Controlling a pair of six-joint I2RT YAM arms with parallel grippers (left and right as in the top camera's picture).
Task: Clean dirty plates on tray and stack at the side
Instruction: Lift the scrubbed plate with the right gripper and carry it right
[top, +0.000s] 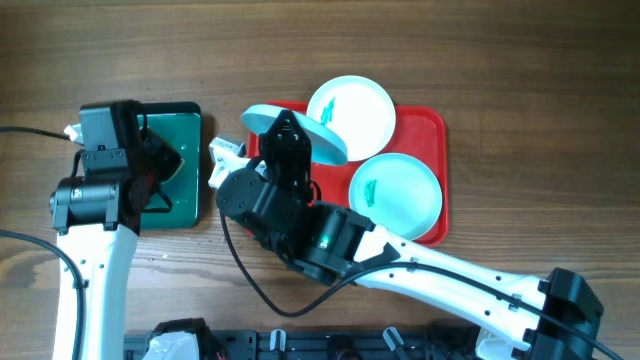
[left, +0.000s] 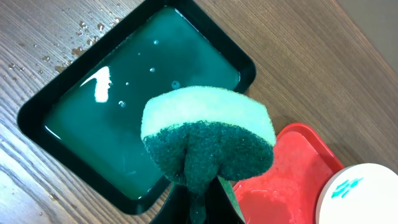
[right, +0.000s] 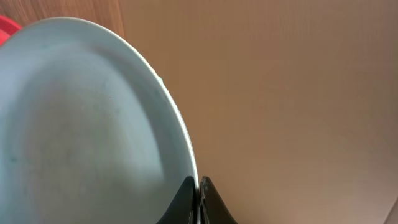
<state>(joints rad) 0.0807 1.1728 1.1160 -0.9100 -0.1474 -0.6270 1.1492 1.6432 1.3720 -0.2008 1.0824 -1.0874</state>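
Wooden worktop (top: 500, 60) carries the red tray (top: 432, 125), two smeared plates (top: 350, 110) lying flat in it. Right jaws pinch shut on the rim of a third plate (right: 87, 124), held tilted above the tray's left end. Left jaws clamp a sponge (left: 208, 134) over the green water tray (left: 31, 118), just left of that plate, so the wipe should come from that side

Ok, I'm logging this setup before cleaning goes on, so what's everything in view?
white plate: one, white with teal smears, far end of the tray
smeared blue plate: one, pale blue, flat on the tray
tilted blue plate: one, pale blue, held by its rim
red tray: one, red, table centre
green tray: one, dark green, holds liquid, left of the red tray
sponge: one, green, above the green tray
left gripper: shut on sponge
right gripper: shut on tilted blue plate
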